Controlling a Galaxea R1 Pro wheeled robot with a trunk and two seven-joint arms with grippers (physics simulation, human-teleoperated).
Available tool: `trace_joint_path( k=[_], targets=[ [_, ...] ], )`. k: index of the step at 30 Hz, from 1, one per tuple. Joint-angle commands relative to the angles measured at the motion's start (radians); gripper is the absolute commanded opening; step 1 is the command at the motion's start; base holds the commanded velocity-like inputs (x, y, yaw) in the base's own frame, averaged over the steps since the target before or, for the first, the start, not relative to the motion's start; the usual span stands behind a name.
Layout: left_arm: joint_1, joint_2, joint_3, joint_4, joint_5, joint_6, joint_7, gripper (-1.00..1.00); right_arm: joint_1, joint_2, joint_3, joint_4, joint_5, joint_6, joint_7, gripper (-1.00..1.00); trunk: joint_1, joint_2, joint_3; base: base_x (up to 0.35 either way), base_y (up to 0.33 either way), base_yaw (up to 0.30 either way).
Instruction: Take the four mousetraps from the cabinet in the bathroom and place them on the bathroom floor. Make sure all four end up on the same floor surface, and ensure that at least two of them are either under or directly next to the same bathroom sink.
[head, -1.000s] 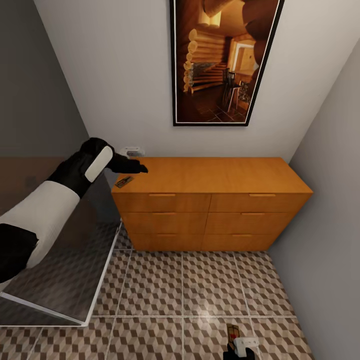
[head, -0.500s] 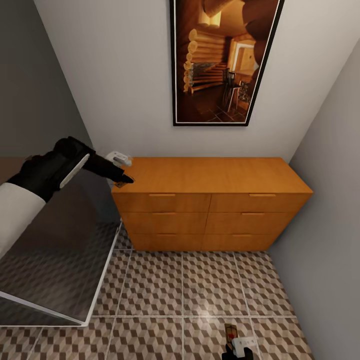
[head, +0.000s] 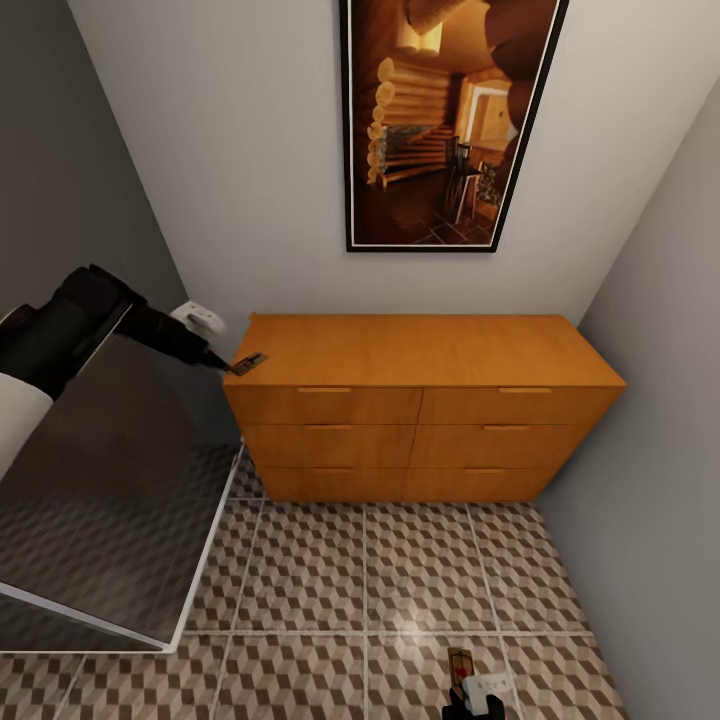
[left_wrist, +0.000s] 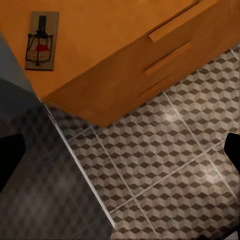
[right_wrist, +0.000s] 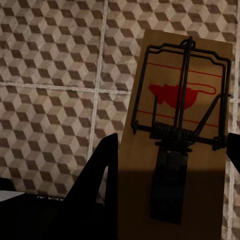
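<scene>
Mousetrap (head: 247, 364) lies flat on the cabinet (head: 420, 350) top at its left front corner, long axis angled toward that corner; left tool (head: 212, 357) hovers just beside it, spread; right tool (right_wrist: 170, 165) pinches another mousetrap (right_wrist: 180, 150) over the bathroom floor (head: 400, 570).

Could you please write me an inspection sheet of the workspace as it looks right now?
Surface: bathroom floor of cube-pattern tiles; cabinet against the wall, all drawers closed.
Job's things: one mousetrap lies flat on the cabinet top at its left front corner; a second mousetrap sits between the right gripper's fingers, above the floor.
Clutter: nothing seen.
Grippers: left gripper open, beside the cabinet's left corner, empty; right gripper shut on the second mousetrap.
Cables: nothing seen.
Surroundings: framed picture on the wall above the cabinet; glass shower panel to the left.
</scene>
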Motion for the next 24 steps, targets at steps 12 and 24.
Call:
trace_joint_path(
  k=[12, 24],
  targets=[
    [-0.001, 0.041, 0.027, -0.074, -0.013, 0.004, -0.015, 1.0, -0.001, 0.001, 0.004, 0.002, -0.013, -0.005, 0.01, -1.0, 0.001, -0.002, -0.002, 0.0, 0.0, 0.0],
    [-0.001, 0.062, 0.027, -0.178, -0.009, 0.007, -0.018, 1.0, -0.001, 0.0, 0.003, 0.002, -0.013, -0.005, 0.01, -1.0, 0.001, -0.002, -0.002, 0.0, 0.0, 0.0]
  ],
)
